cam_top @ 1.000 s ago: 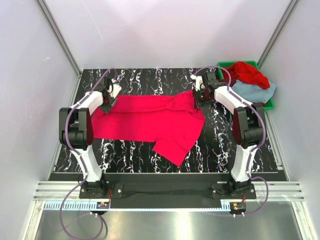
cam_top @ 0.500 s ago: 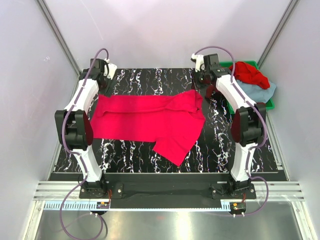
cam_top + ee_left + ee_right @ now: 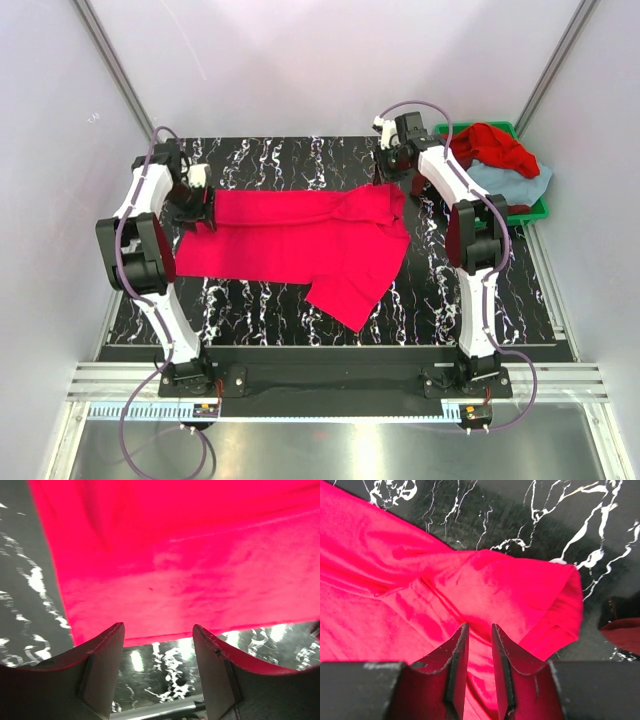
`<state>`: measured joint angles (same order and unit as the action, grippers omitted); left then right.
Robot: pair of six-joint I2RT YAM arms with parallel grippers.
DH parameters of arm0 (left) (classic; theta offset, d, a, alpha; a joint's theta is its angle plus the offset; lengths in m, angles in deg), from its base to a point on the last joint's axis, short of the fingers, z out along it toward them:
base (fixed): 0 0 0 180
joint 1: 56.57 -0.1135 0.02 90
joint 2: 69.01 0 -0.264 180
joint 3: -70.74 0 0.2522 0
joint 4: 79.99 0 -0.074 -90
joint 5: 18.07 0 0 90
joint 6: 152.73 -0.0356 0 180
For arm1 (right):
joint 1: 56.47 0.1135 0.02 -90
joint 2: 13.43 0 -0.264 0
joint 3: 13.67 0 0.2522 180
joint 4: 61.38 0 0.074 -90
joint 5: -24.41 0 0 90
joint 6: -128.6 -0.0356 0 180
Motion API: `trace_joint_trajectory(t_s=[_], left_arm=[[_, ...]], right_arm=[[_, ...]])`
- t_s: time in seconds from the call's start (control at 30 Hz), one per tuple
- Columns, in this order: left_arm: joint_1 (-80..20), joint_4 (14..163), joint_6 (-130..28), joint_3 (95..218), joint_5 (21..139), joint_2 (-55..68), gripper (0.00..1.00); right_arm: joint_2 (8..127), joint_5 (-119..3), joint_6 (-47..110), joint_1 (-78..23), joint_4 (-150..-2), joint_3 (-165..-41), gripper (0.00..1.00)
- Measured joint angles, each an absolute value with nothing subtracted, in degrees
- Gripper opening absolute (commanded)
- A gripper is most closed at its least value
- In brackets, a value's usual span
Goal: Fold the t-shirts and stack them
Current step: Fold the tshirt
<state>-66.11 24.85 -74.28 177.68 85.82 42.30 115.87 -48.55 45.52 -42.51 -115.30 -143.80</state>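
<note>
**Desk:** What lies nearest the camera?

**Photographer:** The black, white-veined table [image 3: 250, 300]. The crimson-pink t-shirt [image 3: 300, 235] is spread across its middle, with one flap of cloth reaching toward the near edge, right of centre.

**Desk:** And the arms?

**Photographer:** The left gripper [image 3: 157, 627] hangs at the shirt's left edge. Its jaws are apart with nothing between them. In its wrist view, the cloth's edge and bare table show through the gap.

**Desk:** The other one?

**Photographer:** Farther back, the right gripper [image 3: 479, 626] hangs over the shirt's far right corner, where the cloth lies rumpled. Its fingers [image 3: 457, 660] stand only a sliver apart. Red cloth shows through that slit, but I cannot tell whether they pinch it or merely frame the shirt below.

**Desk:** Anything beyond that?

**Photographer:** At the table's far right, a green bin [image 3: 538, 209] holds a brighter red t-shirt [image 3: 495, 145] heaped on a light blue-grey t-shirt [image 3: 515, 183]. The bin sits just beside the right arm and apart from the spread shirt.
</note>
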Motion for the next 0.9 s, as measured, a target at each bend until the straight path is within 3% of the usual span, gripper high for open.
trace_joint_trajectory(t_s=[0.73, 0.9], left_arm=[[-74.31, 24.58, -73.63, 191.3, 90.52, 57.88, 0.59], [-74.02, 24.63, -73.63, 192.85, 90.8, 60.98, 0.5]], right_arm=[[120.2, -48.0, 45.72, -42.47, -114.86, -139.5, 0.31], [120.7, -48.11, 45.89, -42.19, -114.84, -139.37, 0.31]])
